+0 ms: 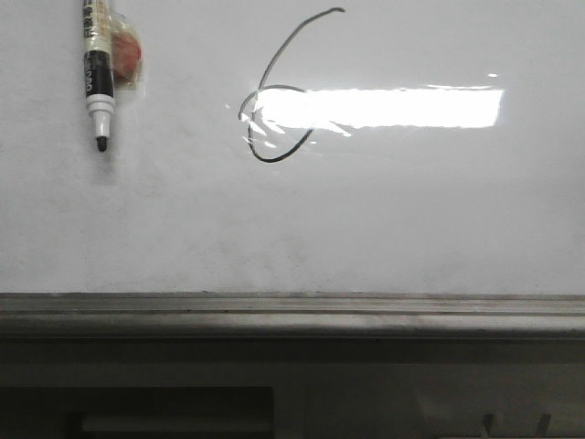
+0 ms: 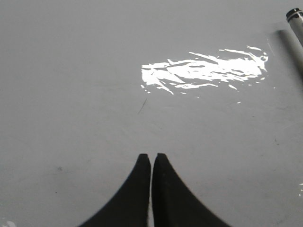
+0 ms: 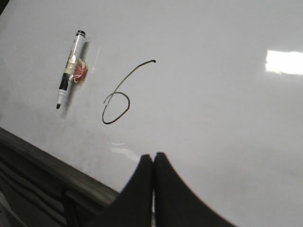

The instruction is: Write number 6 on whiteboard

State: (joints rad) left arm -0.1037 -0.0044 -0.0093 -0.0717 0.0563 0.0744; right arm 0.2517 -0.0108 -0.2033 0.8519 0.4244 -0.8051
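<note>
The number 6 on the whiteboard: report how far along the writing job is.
Done: the number 6 is fully drawn on the whiteboard, its upper stroke running down into a loop. The marker lies on the board to its left, uncapped, with neither arm holding it. In hand: nothing; the left pincer and right pincer are both shut and empty. Left: nothing visible.

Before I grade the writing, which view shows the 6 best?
The right wrist view: the 6 shows whole and glare-free on the whiteboard, beside the marker. The front view has it with glare over the loop. The left wrist view misses it.
</note>
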